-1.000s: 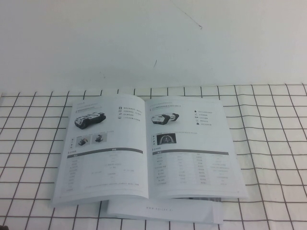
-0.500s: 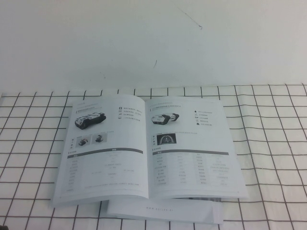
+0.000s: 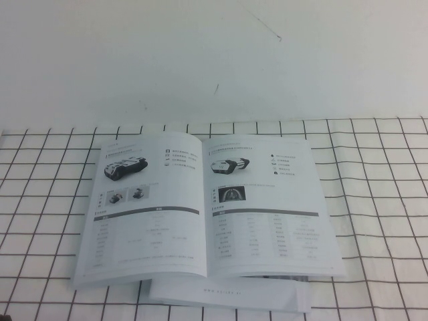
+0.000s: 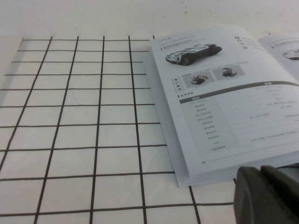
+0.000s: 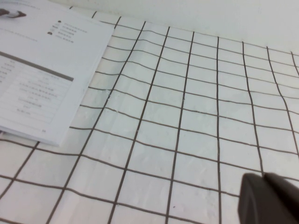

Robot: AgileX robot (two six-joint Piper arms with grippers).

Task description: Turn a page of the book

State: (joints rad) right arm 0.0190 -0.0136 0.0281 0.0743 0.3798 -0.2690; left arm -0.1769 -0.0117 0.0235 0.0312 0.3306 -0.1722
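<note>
The book [image 3: 267,221] lies open and flat on the checked cloth in the middle of the table. The page [image 3: 144,214] with the black wheeled vehicle photo, two small photos and a grey-banded table lies flat as the left leaf. It also shows in the left wrist view [image 4: 233,93]. My left gripper [image 4: 260,170] hovers close to the book's near left corner, fingers together, holding nothing. My right gripper [image 5: 263,177] is over bare cloth to the right of the book [image 5: 42,70], fingers together, empty. Neither gripper shows in the high view.
A white cloth with a black grid [image 3: 374,200] covers the table. A plain white wall [image 3: 214,60] stands behind it. A white strip with small print [image 3: 227,292] sticks out from under the book's front edge.
</note>
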